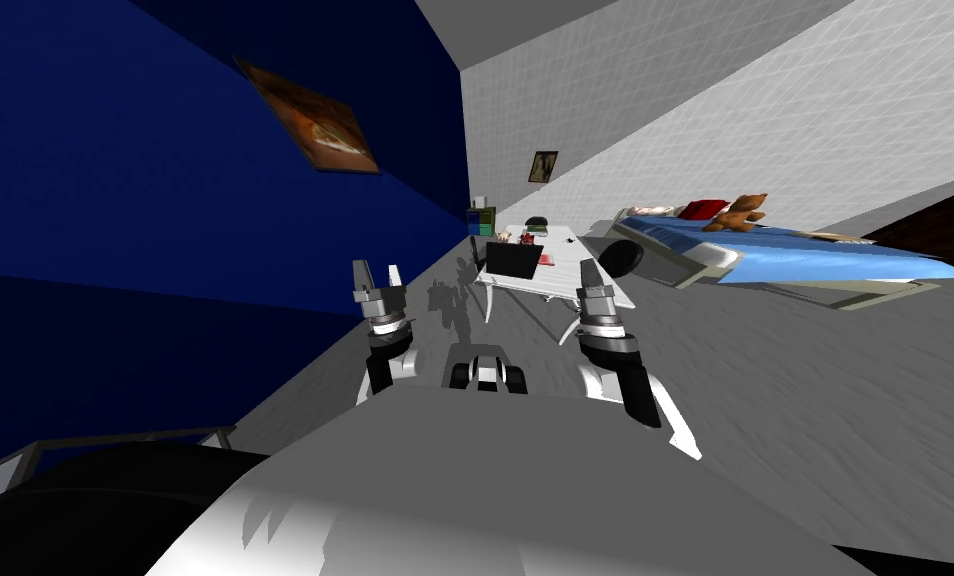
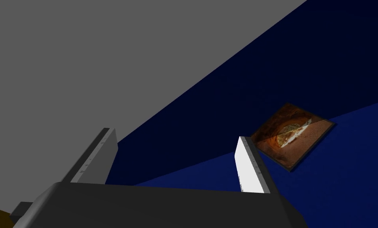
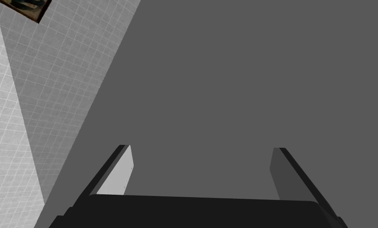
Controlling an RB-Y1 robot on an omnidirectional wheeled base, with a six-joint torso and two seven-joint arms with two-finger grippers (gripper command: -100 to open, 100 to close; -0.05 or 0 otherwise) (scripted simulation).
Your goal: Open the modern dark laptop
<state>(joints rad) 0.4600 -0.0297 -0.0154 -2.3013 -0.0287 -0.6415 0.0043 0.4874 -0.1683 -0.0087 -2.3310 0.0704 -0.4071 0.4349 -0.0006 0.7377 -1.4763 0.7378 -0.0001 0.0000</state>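
Laptop (image 1: pixel 512 261): stood as a dark slab at the near end of the white table (image 1: pixel 565 268), well ahead of me; from that range I could not tell whether its lid was shut or partly raised.
Progress: none of the opening was done, as far as I could judge. What was left was the approach to the table, then the reach, then the lift of the lid.
Left gripper (image 1: pixel 378 277): held up well short of the table, fingers spread, nothing between them.
Right gripper (image 1: pixel 593 275): also up and well short of the table, fingers spread wide, empty.
Open room: the grey floor (image 1: pixel 765 380) ran open from me to the table's near end (a straight run, by the look of it).
Edges: the blue wall (image 1: pixel 165 150) closed in along the table's left side. A dark round object (image 1: pixel 622 258) sat just beside the table's right edge, with the blue bed (image 1: pixel 815 255) beyond it.
Clutter: small things lay on the table past the laptop, too small to name.
Caution: the laptop sat near the table's rim, so the lid would probably need a light lift, lest the whole thing slide.
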